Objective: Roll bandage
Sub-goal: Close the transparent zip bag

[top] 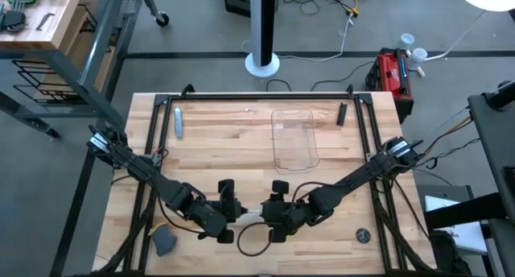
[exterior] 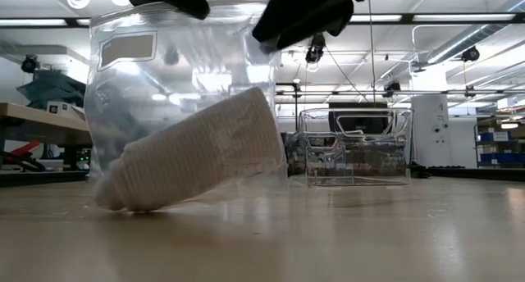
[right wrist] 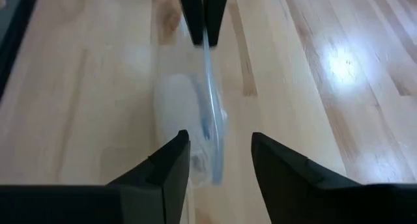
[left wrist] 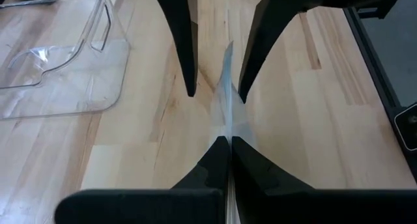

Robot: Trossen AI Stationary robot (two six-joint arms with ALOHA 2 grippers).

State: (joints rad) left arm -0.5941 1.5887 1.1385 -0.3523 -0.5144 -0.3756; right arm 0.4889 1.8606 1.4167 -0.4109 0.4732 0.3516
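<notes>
bandage [exterior: 197,155] inside clear bag [exterior: 164,77] | left hand [left wrist: 228,140] pinching bag | right hand [right wrist: 220,162] spread

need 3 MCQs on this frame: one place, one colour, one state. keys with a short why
1. Where is the bandage?
A. In the clear tray
B. Inside the clear wrapper
C. Bare on the table

2. What colour is the bandage?
A. White
B. Blue
C. Red

3. How is the left gripper?
A. Wide open above the table
B. Shut on the wrapper's edge
C. Out of view

Key:
1 B: the low view shows the roll tilted inside the wrapper, with the tray standing apart behind it.
2 A: the roll is whitish in the low view.
3 B: in the left wrist view its fingers meet on the plastic, while the right gripper stands open around the wrapper.
</notes>
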